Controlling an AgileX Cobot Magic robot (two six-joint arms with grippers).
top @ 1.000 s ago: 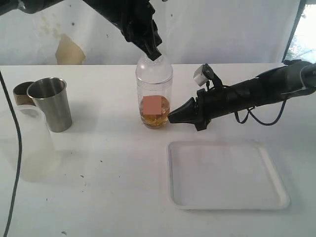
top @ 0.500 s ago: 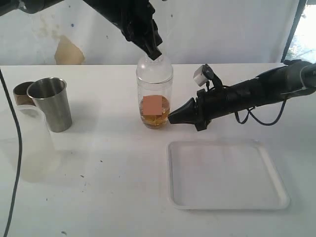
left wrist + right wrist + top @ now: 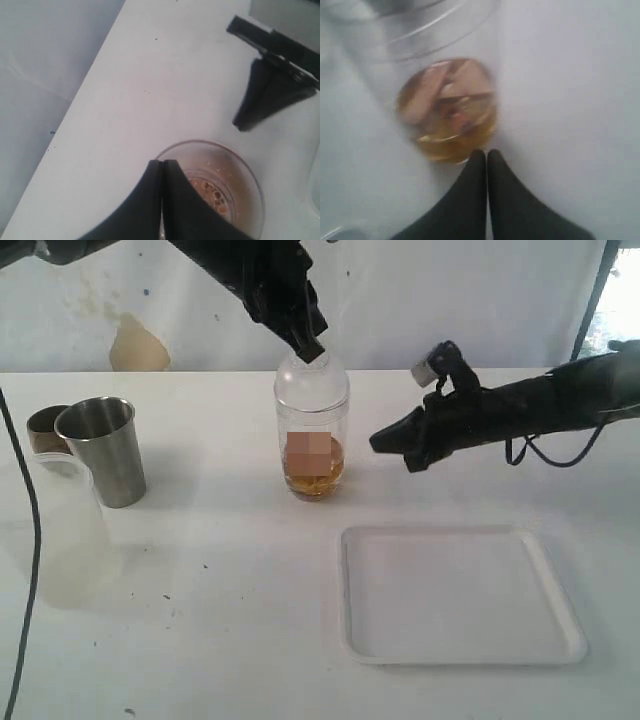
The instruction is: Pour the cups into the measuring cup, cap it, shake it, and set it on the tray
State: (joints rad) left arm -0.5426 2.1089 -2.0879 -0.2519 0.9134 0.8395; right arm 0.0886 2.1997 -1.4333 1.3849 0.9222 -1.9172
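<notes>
1. Showing on the wall of the measuring cup (image 3: 313, 430) is a pinkish-orange square patch, too blurred to read.
2. The measuring cup is a tall, straight-sided clear cylinder. It stands upright on the white worktop (image 3: 250, 630), with amber liquid and small brownish bits in its bottom part and a clear dome lid (image 3: 312, 378) seated on its rim.
3. It stands behind the white tray (image 3: 460, 595), apart from it and nearer the tray's left end.
4. The left end effector (image 3: 313, 350) has its jaws closed together, tips touching the top of the dome lid. They pinch no part of it.
5. The right end effector (image 3: 380, 440) is also fully closed and grips nothing. It points at the measuring cup from the right, apart from it.
6. The steel tumbler (image 3: 103, 450), wooden cup (image 3: 42, 427) and frosted cup (image 3: 60, 520) stand grouped at the left, well apart from the measuring cup.
</notes>
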